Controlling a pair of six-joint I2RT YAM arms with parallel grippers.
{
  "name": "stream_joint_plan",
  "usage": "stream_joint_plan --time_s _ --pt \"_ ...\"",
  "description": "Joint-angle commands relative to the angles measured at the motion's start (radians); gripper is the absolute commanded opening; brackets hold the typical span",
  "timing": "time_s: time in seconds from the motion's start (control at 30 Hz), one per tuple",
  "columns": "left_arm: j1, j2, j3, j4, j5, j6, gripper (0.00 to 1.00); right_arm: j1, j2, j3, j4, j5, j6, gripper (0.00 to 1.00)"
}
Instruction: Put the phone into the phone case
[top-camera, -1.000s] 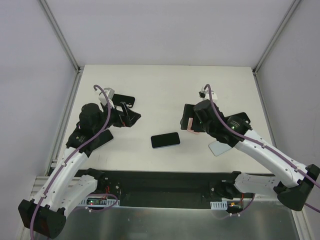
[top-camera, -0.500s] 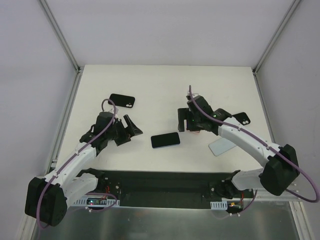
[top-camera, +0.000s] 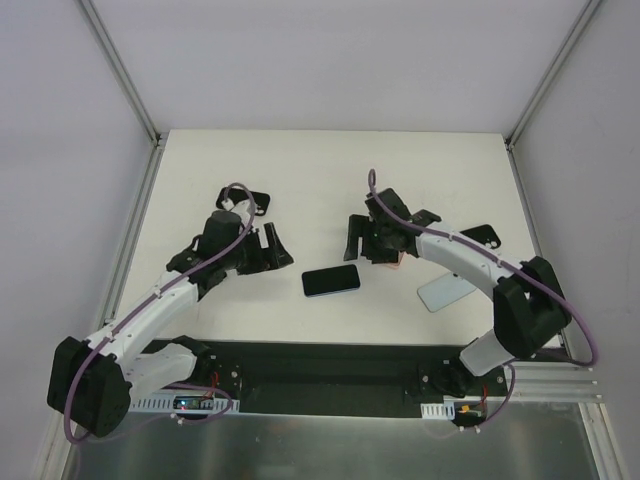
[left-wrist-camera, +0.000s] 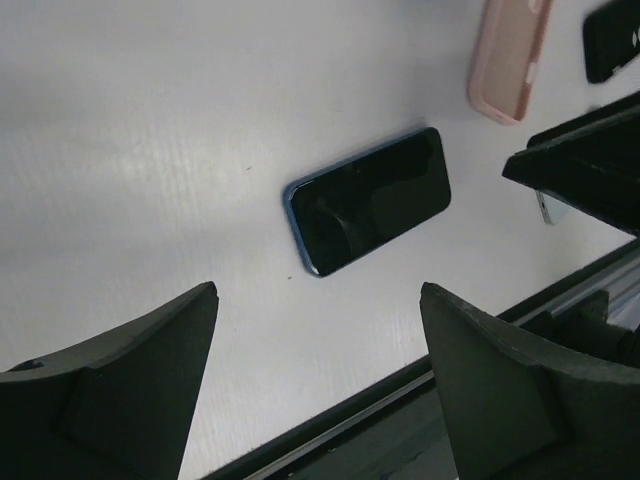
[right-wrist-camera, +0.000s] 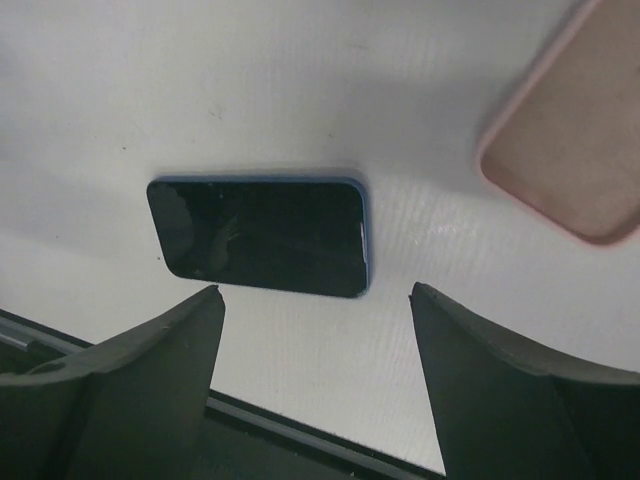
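Observation:
The phone (top-camera: 331, 281) lies flat on the white table, dark screen up with a blue rim, and also shows in the left wrist view (left-wrist-camera: 368, 200) and the right wrist view (right-wrist-camera: 262, 235). A pink phone case (right-wrist-camera: 575, 150) lies open side up just right of it, mostly hidden under the right arm in the top view (top-camera: 393, 262), and it shows in the left wrist view too (left-wrist-camera: 510, 55). My left gripper (top-camera: 278, 250) (left-wrist-camera: 318, 292) hovers open to the phone's left. My right gripper (top-camera: 352, 242) (right-wrist-camera: 315, 290) hovers open above its upper right. Neither holds anything.
A black case (top-camera: 252, 200) lies behind the left arm. A second black case (top-camera: 483, 235) and a pale grey-blue case (top-camera: 445, 293) lie to the right. The table's near edge and a dark rail (top-camera: 330, 355) run close below the phone.
Both arms have swung inward toward the phone, the left to the right and the right to the left. Both sets of jaws have narrowed a little.

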Motion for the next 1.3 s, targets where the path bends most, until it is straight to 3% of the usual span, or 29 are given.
stream_joint_plan --time_s 0.0,0.07,0.1,0.13,0.3,0.4,0.53,0.7,1.13,1.27 --pt "-0.121 0.075 0.174 0.04 0.04 0.46 0.87 -0.012 -0.183 -0.09 -0.027 0.1 0.191 0.79" --pt "-0.229 0.103 0.213 0.017 0.025 0.642 0.95 -0.016 -0.278 -0.104 -0.081 0.171 0.193 0.88" --pt "-0.254 0.138 0.241 0.005 -0.016 0.801 0.99 -0.016 -0.309 -0.107 -0.102 0.241 0.194 0.91" --pt "-0.271 0.16 0.255 -0.016 -0.03 0.863 0.99 -0.017 -0.37 -0.116 -0.139 0.272 0.196 0.99" --pt "-0.285 0.302 0.301 -0.032 0.022 1.187 0.99 -0.017 -0.568 -0.174 -0.227 0.399 0.243 0.96" --pt "-0.285 0.373 0.319 -0.032 0.059 1.291 0.99 -0.017 -0.72 -0.219 -0.293 0.471 0.286 0.96" --pt "-0.291 0.454 0.339 -0.034 0.114 1.355 0.99 -0.017 -0.965 -0.277 -0.345 0.554 0.303 0.96" --pt "-0.307 0.552 0.373 -0.034 0.157 1.37 0.99 -0.019 -1.111 -0.282 -0.392 0.603 0.289 0.96" --pt "-0.342 0.654 0.408 -0.047 0.174 1.275 0.99 -0.017 -1.139 -0.265 -0.436 0.627 0.273 0.96" --pt "-0.343 0.697 0.414 -0.05 0.105 1.255 0.99 -0.017 -1.136 -0.277 -0.429 0.63 0.266 0.96"
